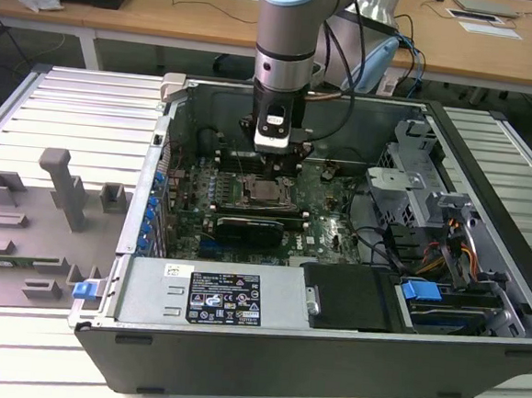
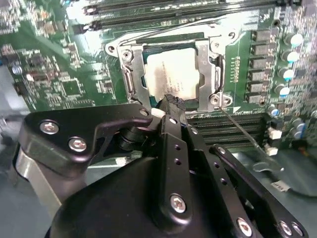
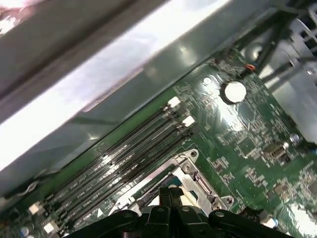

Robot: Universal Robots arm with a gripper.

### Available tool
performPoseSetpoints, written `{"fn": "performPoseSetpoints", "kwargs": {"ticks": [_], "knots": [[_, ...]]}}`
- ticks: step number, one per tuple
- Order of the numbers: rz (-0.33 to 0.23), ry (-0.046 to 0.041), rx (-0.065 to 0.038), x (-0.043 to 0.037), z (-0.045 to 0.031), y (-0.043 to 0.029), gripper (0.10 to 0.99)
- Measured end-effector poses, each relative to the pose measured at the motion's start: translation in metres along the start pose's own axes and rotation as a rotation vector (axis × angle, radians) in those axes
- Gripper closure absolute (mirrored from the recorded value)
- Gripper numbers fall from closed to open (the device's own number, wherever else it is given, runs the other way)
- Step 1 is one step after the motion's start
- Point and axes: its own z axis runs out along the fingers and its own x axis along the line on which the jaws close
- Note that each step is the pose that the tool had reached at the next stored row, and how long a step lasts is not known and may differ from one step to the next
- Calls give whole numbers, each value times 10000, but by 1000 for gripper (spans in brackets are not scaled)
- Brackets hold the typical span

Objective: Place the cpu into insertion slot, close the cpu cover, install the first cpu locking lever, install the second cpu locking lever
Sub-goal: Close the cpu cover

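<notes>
**Item: cpu seating, lever stage**

- **Gripper** [image 2: 171,103]: hangs low inside the open case [image 1: 327,361], over the board [image 2: 64,84]. Its fingers are together and carry nothing. In the second wrist view the joined tip sits at the near edge of the cover, touching or just above it; contact cannot be told.
- **Cpu** [image 2: 173,74]: lies in the slot [image 2: 142,74] with its pale top up, showing through the cover's window.
- **Cover** [image 2: 205,69]: down over the cpu, with its frame bars along the chip's sides. It looks flat rather than tilted.
- **Lever** [image 2: 240,128]: a thin metal rod that runs out from the cover's corner, slanting across the memory slots [image 2: 233,131] beside it. It appears unlatched. A second lever cannot be made out.
- **Step in hand (judged)**: placing the cpu and closing the cover look done. The work stands at the end of the cover press or the start of the first lever.
- **Call of the next move (judged)**: a closed tip set on the free rod, a push down and sideways under its catch, with the cover kept flat. The rod is thin and springy, so a tip placed off-centre may slip off onto the board.
</notes>
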Motion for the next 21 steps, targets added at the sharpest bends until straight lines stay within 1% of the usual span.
{"fn": "performPoseSetpoints", "kwargs": {"ticks": [1,3,7,9,11,15,21], "knots": [[-338,14,-12,0,0,0,980],[-751,32,-26,0,1,0,980],[-2187,93,-77,0,3,0,980],[-2579,109,-92,0,4,0,980],[-3183,134,-115,0,7,0,980],[-4033,162,-121,0,12,-1,980],[-5189,197,-83,0,21,-4,980]]}}
